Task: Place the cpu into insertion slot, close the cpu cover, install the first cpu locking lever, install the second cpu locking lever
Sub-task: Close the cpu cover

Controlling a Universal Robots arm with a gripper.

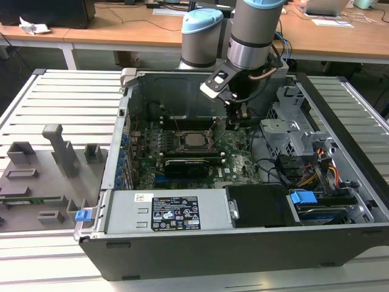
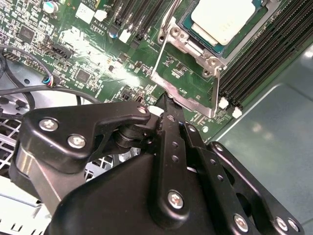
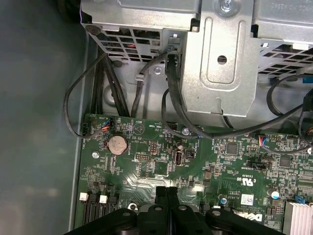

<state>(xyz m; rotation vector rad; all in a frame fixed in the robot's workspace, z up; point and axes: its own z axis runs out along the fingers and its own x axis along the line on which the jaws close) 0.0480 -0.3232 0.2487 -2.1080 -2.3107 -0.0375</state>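
Reaching down into an open black and silver computer case (image 1: 243, 258) on the slatted pale metal desk (image 1: 67, 97), the grey robot arm with pale blue joint caps (image 1: 255, 30) stands nearly upright in the exterior view. Its wrist is bent so that the black metal hand (image 1: 236, 125) points straight down over the large green circuit board (image 1: 240, 165). The hand hangs just to the exterior view's right of the square, metal-rimmed insertion slot (image 1: 210, 140), where the small flat silver-grey cpu (image 1: 194, 139) lies seated. A long black card (image 1: 185, 164) lies nearer the camera. In the second wrist view, the hand's tip (image 2: 165, 100) sits just beside one metal corner of the slot; I cannot tell whether it touches. The pale face of the cpu (image 2: 222, 17) shows beyond it, with the thin silver-grey frame of the cpu cover (image 2: 194, 48), which stands raised open at the slot's edge. In the first wrist view, the two black fingers (image 3: 161, 196) are pressed together with nothing between them, above bare green board, with black cables (image 3: 171, 98) and a silver perforated drive cage (image 3: 220, 58) beyond.
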